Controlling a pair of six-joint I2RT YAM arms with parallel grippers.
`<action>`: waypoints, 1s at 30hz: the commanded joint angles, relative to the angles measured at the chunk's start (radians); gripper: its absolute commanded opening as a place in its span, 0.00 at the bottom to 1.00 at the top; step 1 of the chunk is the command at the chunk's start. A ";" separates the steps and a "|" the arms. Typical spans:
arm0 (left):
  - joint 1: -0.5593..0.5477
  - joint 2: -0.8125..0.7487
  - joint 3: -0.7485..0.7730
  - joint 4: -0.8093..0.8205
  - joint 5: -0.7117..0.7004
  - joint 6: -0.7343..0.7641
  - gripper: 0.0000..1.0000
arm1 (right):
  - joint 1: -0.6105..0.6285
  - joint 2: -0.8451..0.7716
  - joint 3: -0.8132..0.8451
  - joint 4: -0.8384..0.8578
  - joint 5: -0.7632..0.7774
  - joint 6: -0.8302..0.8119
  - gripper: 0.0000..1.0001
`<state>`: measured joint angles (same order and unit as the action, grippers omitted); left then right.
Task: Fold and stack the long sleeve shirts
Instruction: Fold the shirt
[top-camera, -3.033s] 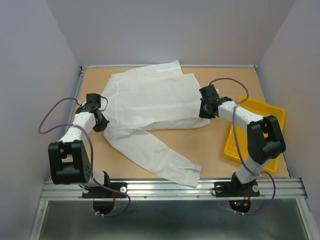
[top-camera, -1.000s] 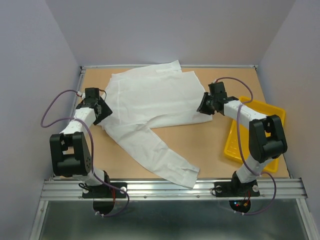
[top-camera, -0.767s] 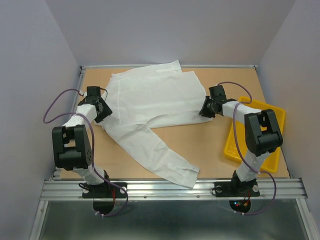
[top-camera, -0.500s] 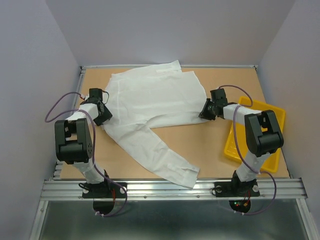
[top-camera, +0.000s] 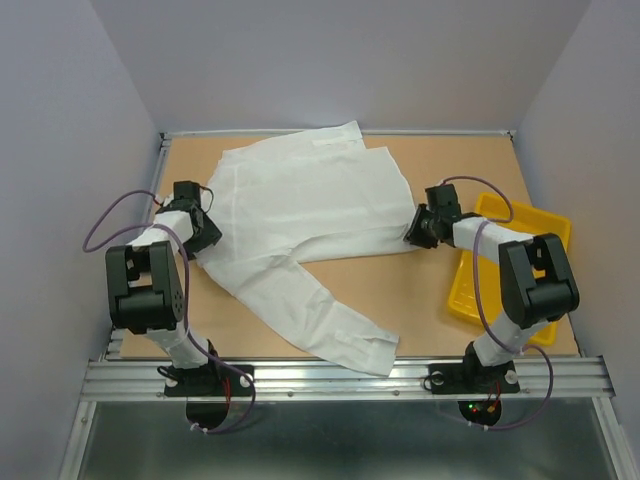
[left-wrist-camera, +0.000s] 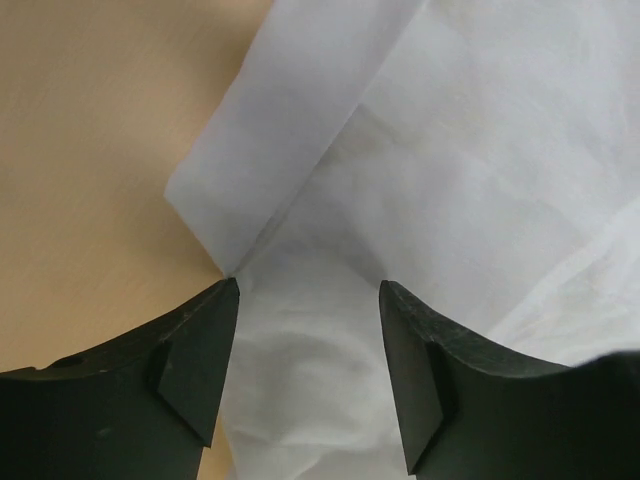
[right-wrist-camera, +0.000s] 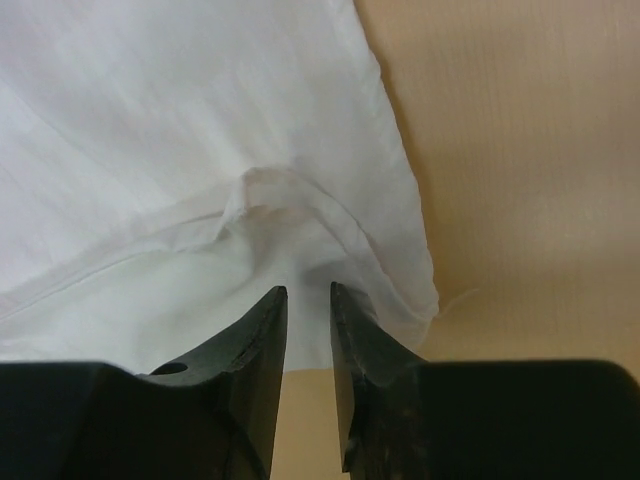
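Observation:
One white long sleeve shirt (top-camera: 300, 200) lies spread across the back of the table, with one sleeve (top-camera: 330, 320) running toward the front edge. My left gripper (top-camera: 205, 240) is low at the shirt's left edge. Its jaws stand wide open in the left wrist view (left-wrist-camera: 308, 295), with rumpled shirt fabric (left-wrist-camera: 480, 150) between and beyond them. My right gripper (top-camera: 412, 232) is at the shirt's lower right corner. In the right wrist view (right-wrist-camera: 308, 290) its jaws stand a narrow gap apart over the hem, and the fabric (right-wrist-camera: 150, 120) puckers just ahead of the tips.
A yellow plastic tray (top-camera: 462, 292) sits at the right side of the table, just beyond the right arm. Bare tan table surface (top-camera: 430, 290) shows between the sleeve and the tray. Grey walls close in the back and both sides.
Both grippers have come slightly nearer and lower onto the shirt's side edges. The shirt's lower right corner and the sleeve have shifted a little.

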<state>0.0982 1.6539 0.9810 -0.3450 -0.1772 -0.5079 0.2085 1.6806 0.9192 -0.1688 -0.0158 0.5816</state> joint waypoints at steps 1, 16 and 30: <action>0.009 -0.153 0.016 -0.057 -0.002 0.020 0.79 | 0.002 -0.172 -0.026 -0.069 -0.038 -0.104 0.34; 0.000 -0.445 -0.062 0.023 0.120 0.097 0.99 | 0.738 -0.345 -0.051 -0.351 0.103 -0.331 0.50; 0.000 -0.680 -0.311 0.248 0.171 0.117 0.99 | 1.014 -0.070 0.026 -0.405 0.085 -0.304 0.57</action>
<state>0.1001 1.0248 0.6975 -0.1898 -0.0185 -0.4152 1.1969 1.5784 0.8944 -0.5499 0.0505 0.2802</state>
